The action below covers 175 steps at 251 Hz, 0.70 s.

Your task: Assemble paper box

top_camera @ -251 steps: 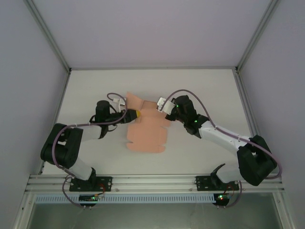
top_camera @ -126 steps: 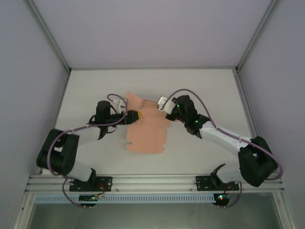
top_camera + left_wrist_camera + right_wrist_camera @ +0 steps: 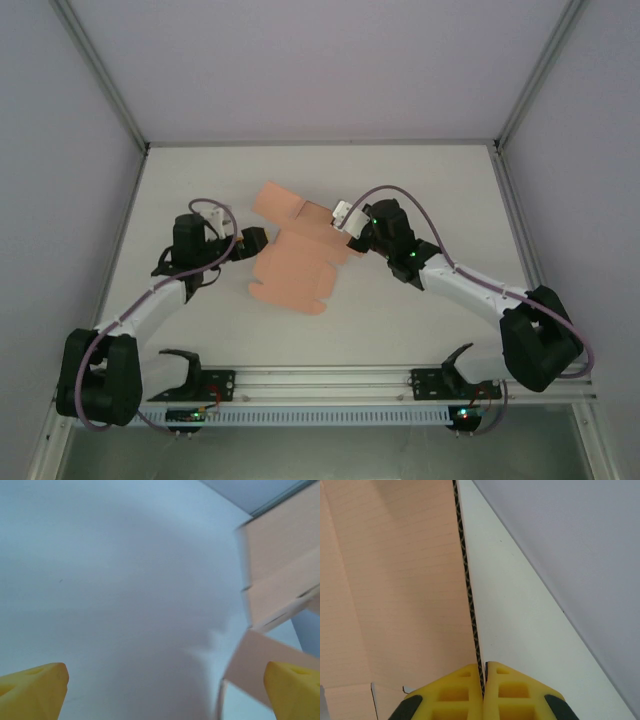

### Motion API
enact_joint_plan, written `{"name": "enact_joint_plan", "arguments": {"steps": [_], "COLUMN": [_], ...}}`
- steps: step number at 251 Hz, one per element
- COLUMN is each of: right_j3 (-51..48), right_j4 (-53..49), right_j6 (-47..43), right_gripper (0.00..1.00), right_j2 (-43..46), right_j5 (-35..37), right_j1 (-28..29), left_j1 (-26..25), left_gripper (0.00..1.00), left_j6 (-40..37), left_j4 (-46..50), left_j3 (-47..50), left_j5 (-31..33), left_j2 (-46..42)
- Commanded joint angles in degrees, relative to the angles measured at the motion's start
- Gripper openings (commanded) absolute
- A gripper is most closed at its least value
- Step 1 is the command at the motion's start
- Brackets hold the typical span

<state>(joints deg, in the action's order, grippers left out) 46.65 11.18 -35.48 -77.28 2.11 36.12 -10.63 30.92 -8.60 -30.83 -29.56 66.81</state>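
The salmon-pink paper box (image 3: pixel 293 262), an unfolded die-cut sheet with tabs, lies near the middle of the white worktop (image 3: pixel 420 180). Your right jaws, at the sheet's 2 o'clock corner, are closed on its corrugated edge. Your left jaws stand wide apart at the sheet's 10 o'clock side, just beside it, holding nothing.

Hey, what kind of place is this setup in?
Probably a robotics lab test cell: a white table enclosed by plain panels on metal framing, with a left arm and right arm mounted on an aluminium rail, handling a pink paper box.
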Motion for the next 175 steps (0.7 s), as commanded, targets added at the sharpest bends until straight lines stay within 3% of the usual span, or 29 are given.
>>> {"name": "enact_joint_plan", "arguments": {"steps": [1,64,108,175], "right_j3": [0.62,1.65,2.08,2.75], "right_j4": [0.77,0.07,-0.06,0.16], "right_j6": [1.12,1.13,1.16,1.12], "right_gripper": [0.01,0.01,0.01,0.01], "right_j2": [0.72,-0.81,-1.58,-2.9], "right_j5": [-0.06,0.72,0.62,0.75], "right_j1": [-0.26,-0.15,0.05,0.75], "left_j1": [0.65,0.61,0.36,-1.31], "left_gripper": [1.0,1.0,0.96,0.79], "left_j6": [1.46,4.18,5.36,6.19], "left_j4": [-1.1,-16.19,-18.73,-21.34], "left_j3": [1.39,1.84,1.16,-1.19], "left_j5": [-3.09,-15.66,-17.33,-20.08], "left_j2": [1.85,8.34,10.97,15.61]}}
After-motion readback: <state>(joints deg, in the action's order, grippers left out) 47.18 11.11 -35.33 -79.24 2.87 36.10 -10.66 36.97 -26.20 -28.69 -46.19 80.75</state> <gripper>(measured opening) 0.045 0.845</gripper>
